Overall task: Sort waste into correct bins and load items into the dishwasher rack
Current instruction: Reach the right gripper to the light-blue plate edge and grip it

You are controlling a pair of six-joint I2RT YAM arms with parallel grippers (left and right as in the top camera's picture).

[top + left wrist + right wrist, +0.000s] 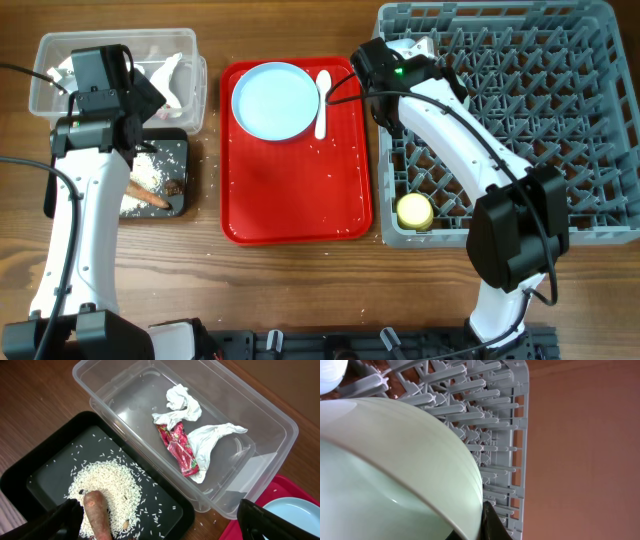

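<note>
My left gripper (165, 527) hangs open over the black tray (30, 475), with nothing between its fingers. In that tray lie white rice crumbs (107, 485) and a brown stick-shaped piece (95, 512). The clear tub (280, 425) beside it holds crumpled white paper (185, 405) and a red-and-white wrapper (180, 447). My right gripper (372, 62) is at the grey dishwasher rack's (600, 120) far-left corner, shut on the rim of the mint-green bowl (395, 470), which is tilted over the pegs. One dark finger (492, 522) presses the bowl's outside. A yellow cup (414, 211) sits in the rack.
The flat red serving tray (290, 190) lies between the bins and the rack. It carries the pale blue plate (275, 100), a white spoon (322, 100) and scattered crumbs. A few rice grains lie on the wooden table near the black tray (180, 150).
</note>
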